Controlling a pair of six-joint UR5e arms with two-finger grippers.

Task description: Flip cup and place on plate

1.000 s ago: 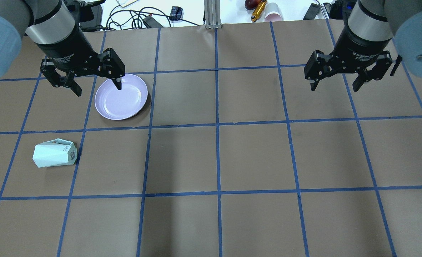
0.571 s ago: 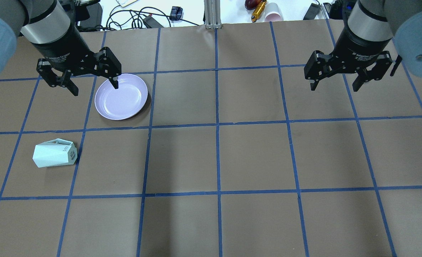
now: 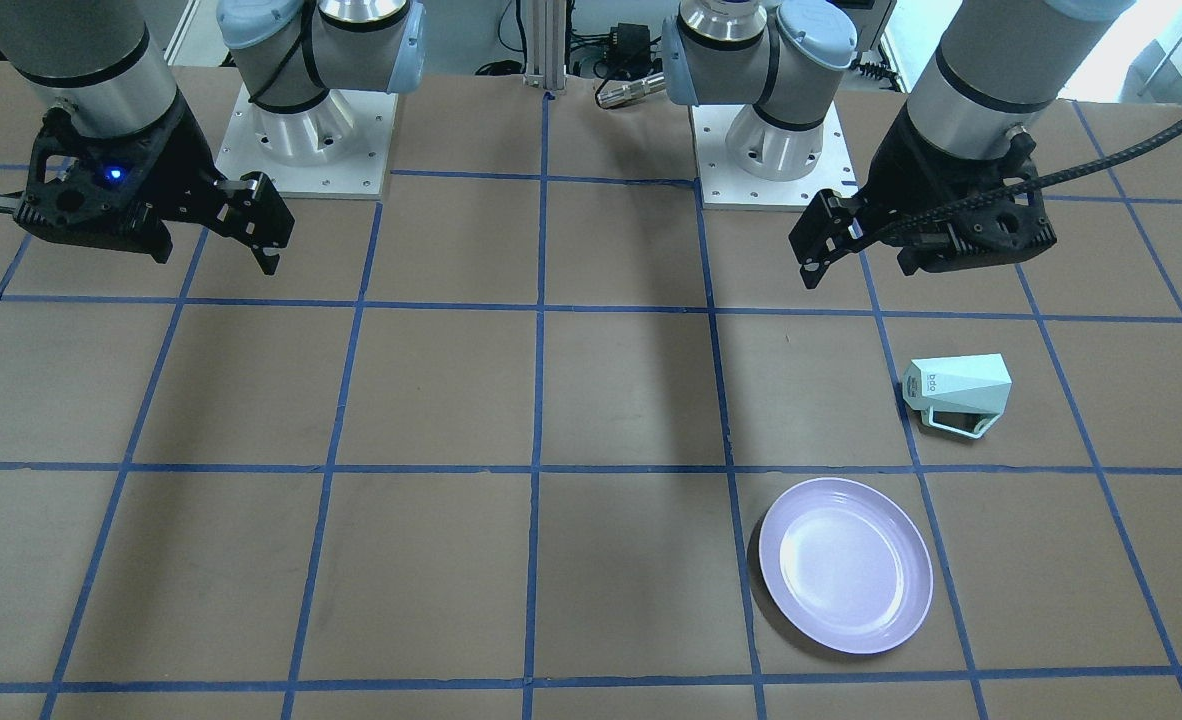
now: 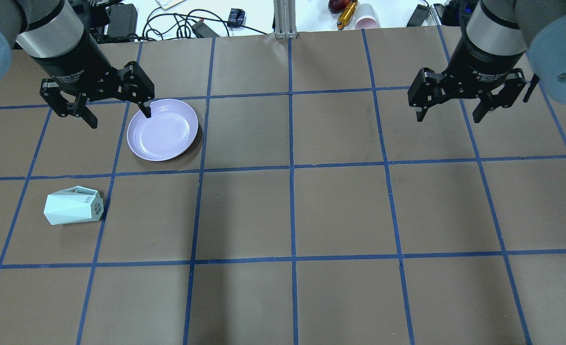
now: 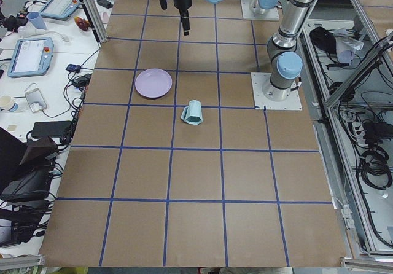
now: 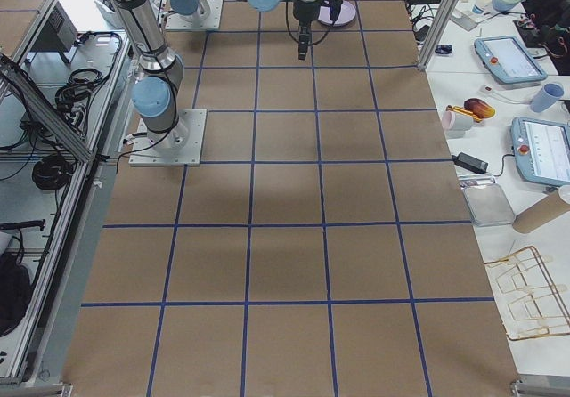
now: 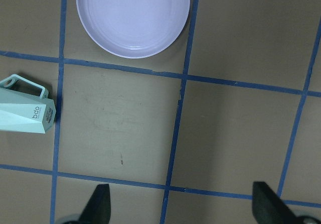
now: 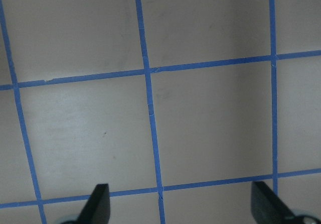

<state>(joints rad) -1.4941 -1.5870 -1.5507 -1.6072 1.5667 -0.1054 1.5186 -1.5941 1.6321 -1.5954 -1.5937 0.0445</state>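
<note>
The mint-green cup (image 4: pixel 72 206) lies on its side on the left part of the table, its lettered base towards the table's middle and its handle on the far side. It also shows in the front view (image 3: pixel 956 390) and at the left edge of the left wrist view (image 7: pixel 25 116). The lavender plate (image 4: pixel 162 129) sits empty beyond it, apart from it, and shows in the front view (image 3: pixel 844 565) and the left wrist view (image 7: pixel 133 18). My left gripper (image 4: pixel 119 117) hangs open and empty above bare table on my side of the plate. My right gripper (image 4: pixel 448 117) hangs open and empty over the far right of the table.
The table is brown paper with a grid of blue tape. Cables, a pink cup (image 4: pixel 367 21) and tools lie past the far edge, beside a metal post (image 4: pixel 285 19). The two arm bases (image 3: pixel 306 150) (image 3: pixel 766 150) stand at the robot's side.
My left gripper has moved left and slightly away, still open. The right gripper, cup and plate have not moved.
</note>
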